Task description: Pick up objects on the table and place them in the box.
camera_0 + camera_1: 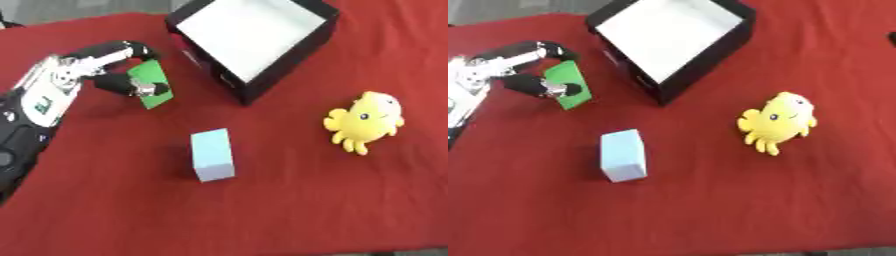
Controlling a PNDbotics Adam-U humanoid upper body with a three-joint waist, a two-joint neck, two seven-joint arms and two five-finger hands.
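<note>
Red cloth covers the bench [289, 210]. Left hand [109, 65] has its fingers [144, 89] curled on a green block [150, 84], left of the box [254, 40]. Pale blue block [213, 154] and yellow toy [365, 121] lie nearer.

red cloth [289, 200]: matt fabric | yellow octopus toy [366, 121]: soft plush | box [289, 55]: matt black outside, smooth white inside | left hand [112, 65]: glossy black and silver
</note>
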